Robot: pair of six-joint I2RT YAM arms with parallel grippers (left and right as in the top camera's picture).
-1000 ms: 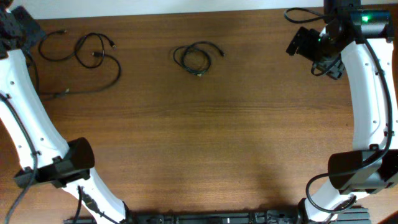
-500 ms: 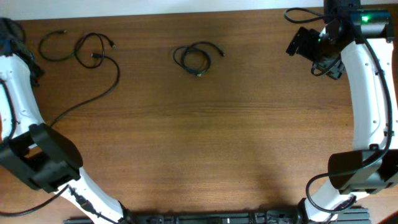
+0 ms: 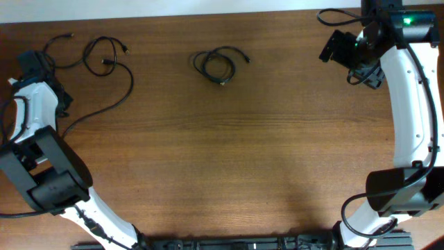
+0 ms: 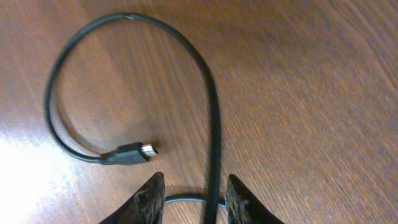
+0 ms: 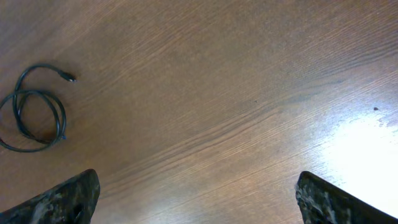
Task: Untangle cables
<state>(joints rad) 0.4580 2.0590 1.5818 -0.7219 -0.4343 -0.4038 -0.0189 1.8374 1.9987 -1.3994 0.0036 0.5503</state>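
Loose black cables (image 3: 104, 59) loop at the far left, and one long strand (image 3: 111, 103) trails toward the left edge. A small coiled cable bundle (image 3: 216, 64) lies at the top middle and also shows in the right wrist view (image 5: 34, 115). My left gripper (image 3: 35, 64) is low over the leftmost loop. In the left wrist view its fingers (image 4: 194, 176) are apart, with a cable strand (image 4: 214, 124) running between them and a plug tip (image 4: 146, 149) just ahead. My right gripper (image 3: 334, 47) is wide open and empty (image 5: 199, 186), raised at the far right.
The brown wooden table (image 3: 243, 153) spans the view. The white left arm's base link (image 3: 48, 173) is at the lower left. The right arm (image 3: 409, 104) runs down the right side.
My left arm has folded back and its gripper has dropped from the top-left corner onto the leftmost cable loop. The long strand's left part has swung toward the front. The right arm is still.
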